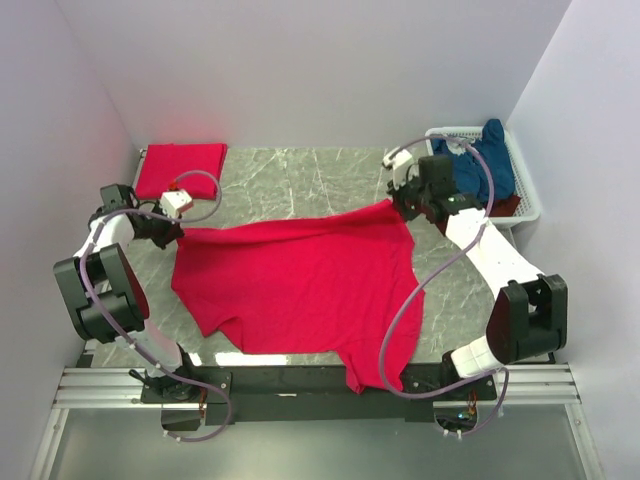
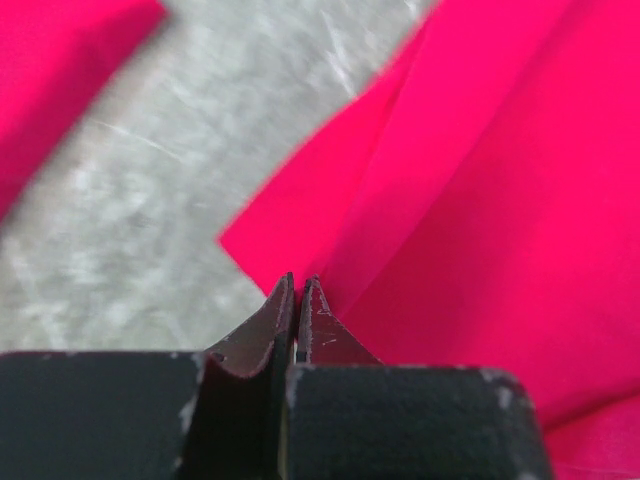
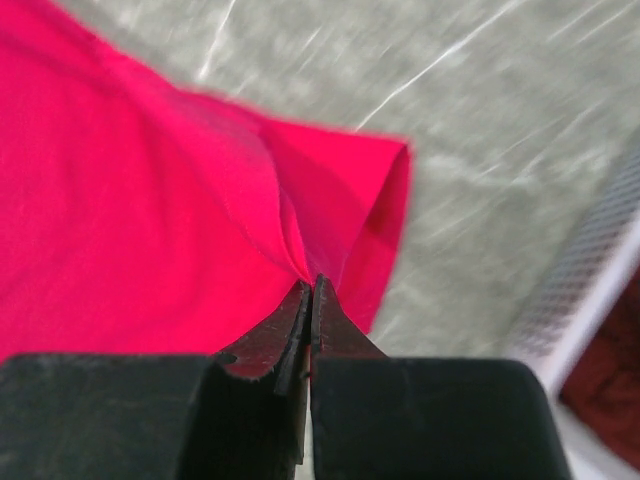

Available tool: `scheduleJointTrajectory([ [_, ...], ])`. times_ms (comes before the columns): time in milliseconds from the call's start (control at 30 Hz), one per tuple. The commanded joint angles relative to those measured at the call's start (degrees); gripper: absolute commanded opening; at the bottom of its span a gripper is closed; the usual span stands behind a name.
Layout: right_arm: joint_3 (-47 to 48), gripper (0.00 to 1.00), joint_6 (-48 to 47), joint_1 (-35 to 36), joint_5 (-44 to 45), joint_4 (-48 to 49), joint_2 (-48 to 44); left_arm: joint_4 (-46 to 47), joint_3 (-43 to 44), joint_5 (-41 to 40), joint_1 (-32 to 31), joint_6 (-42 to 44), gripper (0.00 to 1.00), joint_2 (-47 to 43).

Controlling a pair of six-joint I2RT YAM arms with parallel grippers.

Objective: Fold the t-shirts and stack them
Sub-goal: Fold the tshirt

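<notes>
Left gripper [image 2: 300, 285] and right gripper [image 3: 311, 290] each clamp a thin edge of the red t-shirt [image 1: 300, 285]; pull unevenly and you risk 1 corner slipping free.

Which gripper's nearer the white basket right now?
Right. The right gripper sits just left of the white basket, shut on the red t-shirt at its far corner. The left gripper holds the opposite corner, across the table.

Item, my bench [image 1: 300, 180], grey marbled top: one bright red t-shirt [image 1: 300, 290] spread mid-surface, one folded red t-shirt [image 1: 180, 168] far left corner, one white basket [image 1: 445, 132] far right.
</notes>
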Motion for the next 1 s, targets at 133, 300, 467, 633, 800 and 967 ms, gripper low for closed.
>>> scheduleJointTrajectory([
  [133,-8.9,0.00,0.9,2.8,-0.4,0.4,-3.0,3.6,-6.1,-1.9,-0.2,4.9,0.01,-1.2],
  [300,-10.9,0.00,0.4,2.8,-0.7,-1.9,-6.7,5.5,-9.4,-3.2,-0.3,5.5,0.01,-1.3],
  [467,-7.0,0.00,0.6,2.8,-1.8,-6.2,-10.8,6.2,-8.4,-2.4,-0.2,2.8,0.01,-1.9],
  [633,-6.4,0.00,1.5,3.5,-3.4,-10.9,-12.2,5.1,-6.0,-0.6,0.1,1.8,0.01,-3.3],
  [800,-12.0,0.00,3.2,6.1,-3.0,-11.5,-15.3,3.2,-5.4,-0.3,0.3,4.2,0.01,-4.8],
  [967,-17.0,0.00,5.3,9.1,-2.3,-12.7,-17.2,4.3,-6.2,-0.8,0.4,4.6,0.01,-5.1],
])
